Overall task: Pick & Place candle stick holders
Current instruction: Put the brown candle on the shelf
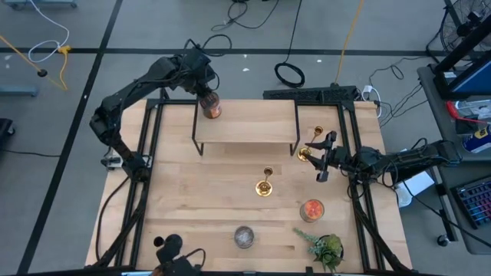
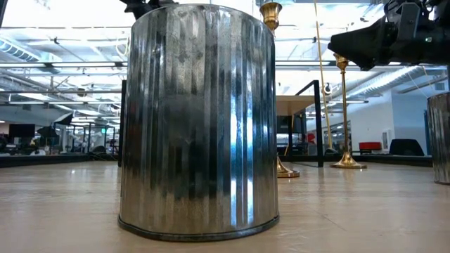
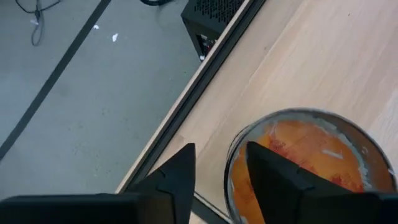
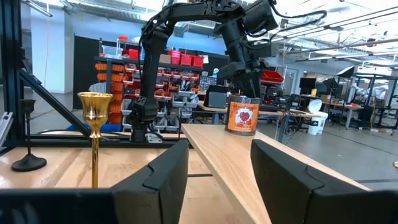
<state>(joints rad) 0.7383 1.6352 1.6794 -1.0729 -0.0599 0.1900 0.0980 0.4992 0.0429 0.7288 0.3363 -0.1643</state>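
A gold candlestick (image 1: 304,154) stands on its round base on the table just in front of my right gripper (image 1: 318,157). In the right wrist view the mid-table gold candlestick's cup (image 4: 94,112) is beside the outer side of one finger. My right gripper (image 4: 217,146) is open with nothing between its fingers. A second gold candlestick (image 1: 265,186) stands mid-table. A black candlestick (image 4: 28,163) stands farther off. My left gripper (image 1: 205,93) is open over a glass jar with orange filling (image 1: 212,109) on the wooden riser (image 1: 245,126). One finger is over the filling and one is outside the rim. My left gripper (image 3: 221,149) comes from above and straddles the jar's rim (image 3: 231,163), one finger (image 3: 280,174) inside and one (image 3: 177,177) outside. Bare wood shows between the outer finger and the rim. I cannot tell whether the inner finger touches the glass. The jar stands upright on the riser.
A squat silver jar (image 1: 244,236) stands near the front edge and fills the low view (image 2: 197,119). Another orange-filled glass jar (image 1: 312,209) and a small green plant (image 1: 326,249) are at the front right. Black frame rails run along both table sides.
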